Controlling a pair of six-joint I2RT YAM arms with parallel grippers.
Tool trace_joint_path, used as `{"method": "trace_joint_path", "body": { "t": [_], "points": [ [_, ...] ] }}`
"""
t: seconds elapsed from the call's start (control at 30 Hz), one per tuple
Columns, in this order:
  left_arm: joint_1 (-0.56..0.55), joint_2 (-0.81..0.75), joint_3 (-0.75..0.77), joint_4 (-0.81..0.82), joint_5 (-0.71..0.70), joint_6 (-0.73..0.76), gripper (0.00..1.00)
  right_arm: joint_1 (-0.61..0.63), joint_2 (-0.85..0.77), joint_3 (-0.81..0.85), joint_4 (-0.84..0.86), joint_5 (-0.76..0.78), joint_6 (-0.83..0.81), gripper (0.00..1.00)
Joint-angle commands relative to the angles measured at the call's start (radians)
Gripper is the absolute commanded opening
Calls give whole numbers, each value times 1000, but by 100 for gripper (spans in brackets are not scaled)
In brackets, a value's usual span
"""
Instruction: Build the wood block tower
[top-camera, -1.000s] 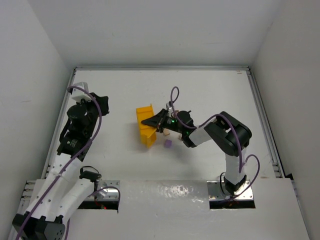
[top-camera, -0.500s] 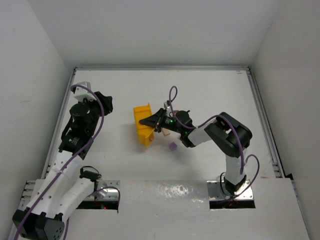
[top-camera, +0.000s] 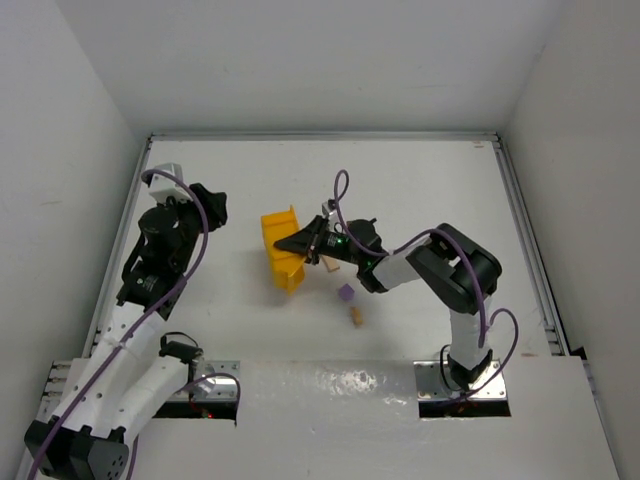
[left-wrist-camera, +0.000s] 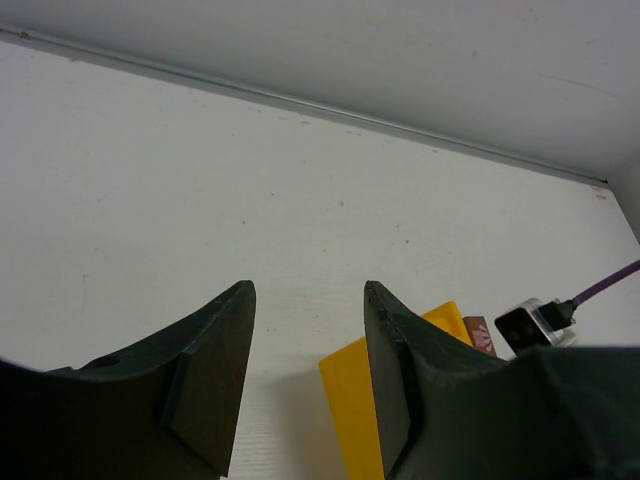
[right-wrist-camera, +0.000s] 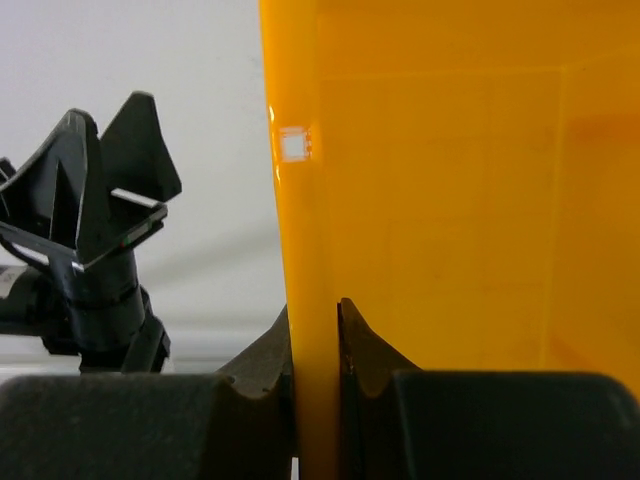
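While looking down from the top camera, note the right gripper (top-camera: 296, 243) pressed together on one wall of the yellow bin (top-camera: 276, 232), a little left of the table (top-camera: 420, 180) centre. Record the bin as tipped off level; cannot tell whether it touches the table. Count three loose pieces lying flat, none stacked:
- purple cube (top-camera: 346, 293), near the right forearm on its near side
- pale tan cube (top-camera: 356, 317), near the purple one, closer to the arm bases, not touching it
- second tan block (top-camera: 330, 264), partly tucked under the right gripper body, just beside the bin

Find the left gripper (top-camera: 208, 207) on the left side of the table, well apart from the bin and the cubes.

From the left wrist camera, record the left gripper (left-wrist-camera: 307, 292) with fingers (left-wrist-camera: 215, 370) partly open, only bare table (left-wrist-camera: 200, 180) between them. See a corner of the yellow bin (left-wrist-camera: 350, 400) low in view, beyond the right-hand finger. Note a dark brown cube (left-wrist-camera: 479, 332) just beside the bin's far edge, and a white-and-black connector (left-wrist-camera: 535, 322) with a purple cable (left-wrist-camera: 610, 280) right next to it.

From the right wrist camera, record the right gripper (right-wrist-camera: 315, 322) with both fingers (right-wrist-camera: 370, 350) clamped on the thin upright wall of the yellow bin (right-wrist-camera: 450, 200), the bin's inside filling the right half. See a black forked fitting (right-wrist-camera: 90, 220) at the left, over white surface; cannot tell what it belongs to.
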Motion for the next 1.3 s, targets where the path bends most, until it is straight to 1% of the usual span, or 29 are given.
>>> {"method": "trace_joint_path", "body": {
  "t": [0.0, 0.03, 0.07, 0.13, 0.17, 0.2, 0.23, 0.27, 0.3, 0.33, 0.37, 0.4, 0.43, 0.47, 0.5, 0.53, 0.57, 0.63, 0.67, 0.8, 0.83, 0.93, 0.97, 1.07, 1.17, 1.27],
  "points": [
    [-8, -19, 7, 46, 36, 2, 45, -24, -41, 104, 430, -79, -34, 0],
    [-6, -13, 12, 40, 36, 2, 45, -32, -37, 142, 431, -142, -29, 0],
    [-8, -13, 16, 33, 33, 2, 45, -40, -39, 182, 403, -158, -53, 0],
    [-8, -31, 13, 23, 19, 7, 45, -52, -65, 199, 306, -203, -116, 0],
    [-8, -39, 9, 25, 16, 7, 45, -56, -79, 205, 186, -220, -197, 0],
    [-6, -46, 7, 32, 10, 9, 45, -64, -106, 213, 134, -234, -233, 0],
    [-6, -56, 7, 33, 12, 9, 45, -72, -122, 215, 47, -256, -270, 0],
    [-6, -59, 10, 31, 12, 7, 45, -82, -139, 215, -7, -264, -349, 0],
    [-8, -60, 10, 31, 16, 9, 45, -113, -158, 212, -64, -265, -391, 0],
    [-6, -65, 10, 31, 21, 9, 45, -132, -206, 207, -205, -265, -446, 0],
    [-8, -68, 10, 31, 22, 7, 44, -153, -238, 202, -308, -245, -597, 0],
    [-8, -71, 10, 29, 27, 7, 44, -191, -275, 204, -437, -213, -698, 0],
    [-8, -77, 10, 29, 27, 6, 44, -205, -313, 219, -608, -161, -824, 0],
    [-8, -80, 10, 29, 31, 4, 44, -214, -386, 269, -940, 27, -1090, 0],
    [-8, -86, 10, 29, 35, 4, 44, -211, -418, 296, -1078, 160, -1205, 0],
    [-8, -88, 10, 31, 39, 2, 44, -213, -453, 311, -1233, 263, -1285, 0],
    [-8, -89, 10, 34, 45, 2, 44, -222, -464, 329, -1295, 443, -1408, 0],
    [-8, -96, 10, 36, 56, -1, 43, -228, -482, 333, -1378, 610, -1524, 0],
    [-8, -99, 10, 36, 58, -1, 43, -257, -476, 340, -1397, 676, -1546, 0],
    [-8, -119, 10, 34, 56, -1, 42, -313, -374, 394, -1520, 817, -1611, 0],
    [-8, -122, 10, 34, 58, -1, 42, -343, -326, 414, -1532, 824, -1612, 0],
    [-8, -128, 12, 33, 56, -2, 42, -397, -266, 432, -1537, 781, -1600, 0],
    [-9, -129, 10, 33, 55, -1, 42, -424, -223, 445, -1546, 780, -1598, 0],
    [-11, -137, 10, 29, 50, -1, 42, -458, -173, 477, -1563, 795, -1617, 0],
    [-11, -134, 9, 31, 58, -4, 42, -487, -166, 481, -1528, 758, -1638, 0],
    [-11, -137, 9, 32, 58, -2, 41, -504, -140, 504, -1547, 737, -1618, 0]
  ]
}}
